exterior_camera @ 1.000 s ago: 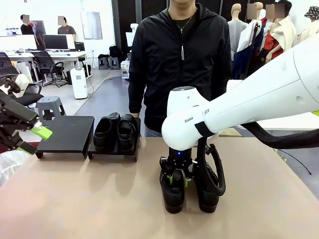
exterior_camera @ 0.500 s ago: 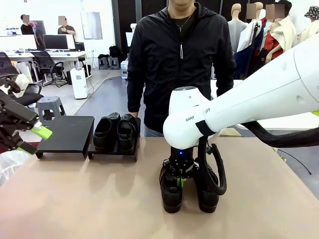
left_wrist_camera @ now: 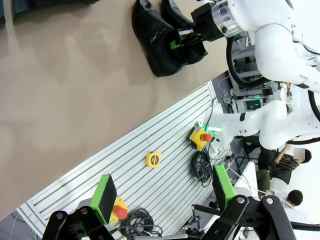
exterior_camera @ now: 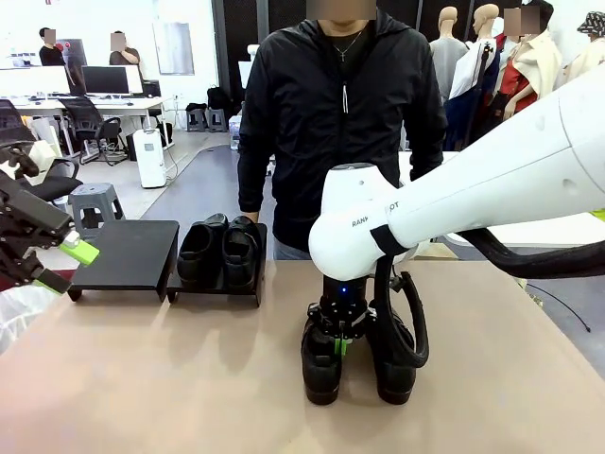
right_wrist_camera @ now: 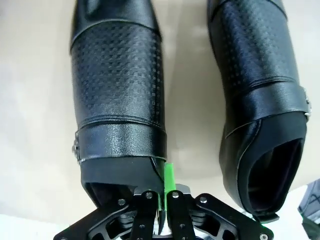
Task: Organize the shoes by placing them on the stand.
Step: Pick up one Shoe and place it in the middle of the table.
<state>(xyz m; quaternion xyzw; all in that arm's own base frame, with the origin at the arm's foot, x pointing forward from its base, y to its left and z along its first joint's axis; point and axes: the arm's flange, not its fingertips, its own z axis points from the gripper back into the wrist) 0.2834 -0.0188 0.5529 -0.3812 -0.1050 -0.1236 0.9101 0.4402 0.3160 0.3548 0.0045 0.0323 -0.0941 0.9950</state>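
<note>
Two glossy black shoes stand side by side on the tan table near the front. My right gripper (exterior_camera: 337, 342) comes down from above and is shut on the inner collar wall of the left shoe (exterior_camera: 321, 367); the other shoe (exterior_camera: 393, 367) stands free beside it. In the right wrist view the green pads (right_wrist_camera: 168, 186) pinch the edge of the held shoe (right_wrist_camera: 117, 90), with its mate (right_wrist_camera: 260, 75) to the right. The stand (exterior_camera: 128, 253) sits at the far left; its right section carries a pair of shoes (exterior_camera: 219, 252). My left gripper (exterior_camera: 68, 265) hovers open at the left edge, holding nothing (left_wrist_camera: 165, 189).
A person in a black jacket (exterior_camera: 340, 113) stands at the far side of the table, arms down. The stand's left section has a bare top. In the left wrist view a slotted metal plate (left_wrist_camera: 150, 170) with cables and emergency-stop buttons lies beyond the table edge.
My right gripper's jaws have shut on the left shoe's collar, and the shoe has shifted slightly to the left. The left arm has not moved.
</note>
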